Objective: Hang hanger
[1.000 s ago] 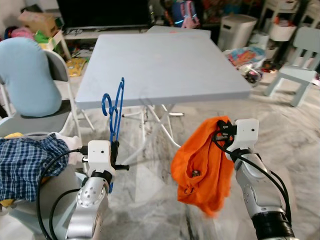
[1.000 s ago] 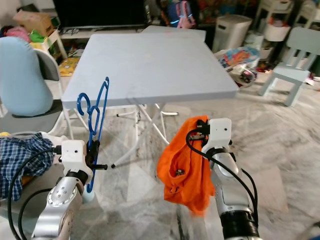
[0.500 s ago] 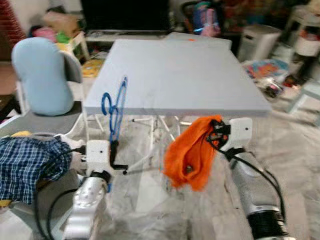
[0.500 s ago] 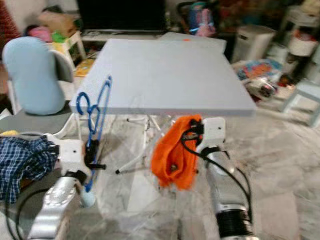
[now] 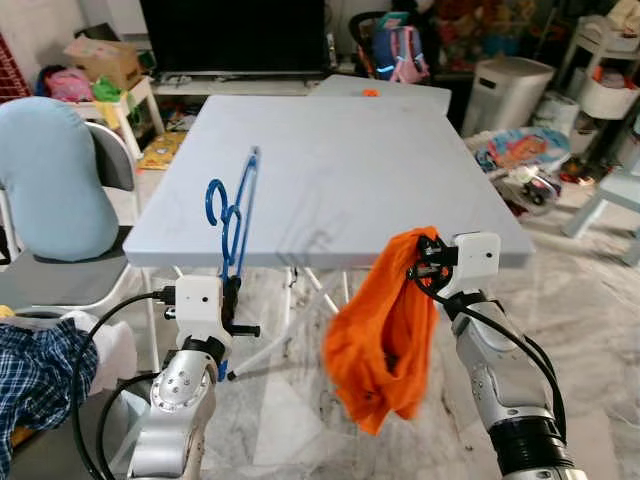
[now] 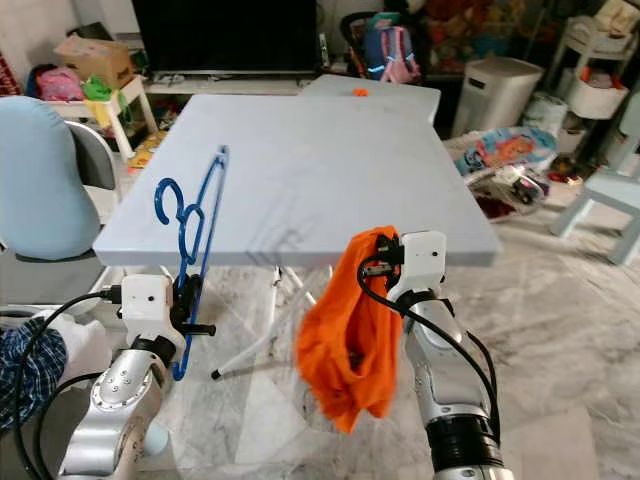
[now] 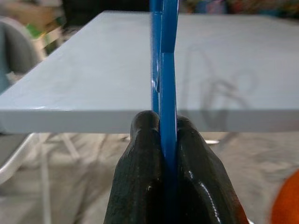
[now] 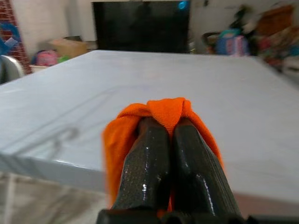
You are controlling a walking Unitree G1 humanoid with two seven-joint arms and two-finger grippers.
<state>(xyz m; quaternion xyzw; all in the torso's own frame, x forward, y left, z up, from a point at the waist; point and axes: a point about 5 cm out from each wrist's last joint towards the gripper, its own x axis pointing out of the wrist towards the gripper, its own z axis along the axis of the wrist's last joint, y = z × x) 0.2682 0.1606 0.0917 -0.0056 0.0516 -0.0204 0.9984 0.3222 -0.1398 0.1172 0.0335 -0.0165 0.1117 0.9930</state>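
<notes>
A blue plastic hanger (image 5: 231, 215) stands upright in my left gripper (image 5: 230, 292), which is shut on its lower bar; the wrist view shows the blue bar (image 7: 166, 93) pinched between the black fingers (image 7: 140, 177). My right gripper (image 5: 418, 268) is shut on an orange garment (image 5: 380, 335), which hangs down in folds just in front of the near edge of the grey table (image 5: 330, 170). In the right wrist view the orange cloth (image 8: 161, 109) wraps over the fingertips. Both grippers are held up at the table's near edge, the hanger at left, the garment at right.
A grey chair with a pale blue cushion (image 5: 45, 175) stands at left, with plaid blue cloth (image 5: 35, 365) below it. Beyond the table are a black TV (image 5: 235, 35), a backpack (image 5: 395, 50), a white bin (image 5: 510, 90) and toys on the marble floor. A small pale chair (image 5: 610, 190) is at right.
The camera has moved closer to the table and the view has shifted. Both grippers keep their hold; the orange garment now hangs right at the table's near edge.
</notes>
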